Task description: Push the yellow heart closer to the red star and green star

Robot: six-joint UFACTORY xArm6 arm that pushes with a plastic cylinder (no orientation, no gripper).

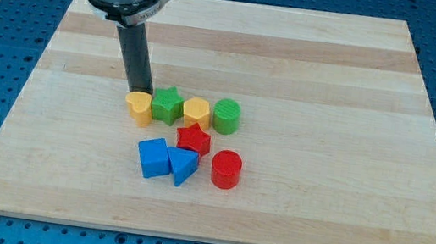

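Observation:
The yellow heart (140,106) lies left of centre on the wooden board, touching the left side of the green star (167,105). The red star (193,139) lies below and to the right of the green star. My tip (138,91) is at the heart's upper edge, touching or almost touching it, just left of the green star.
A yellow block (196,110) and a green cylinder (226,115) continue the row to the right of the green star. A blue cube (153,157), a blue triangular block (183,167) and a red cylinder (227,169) lie below. The board (336,70) rests on a blue perforated table.

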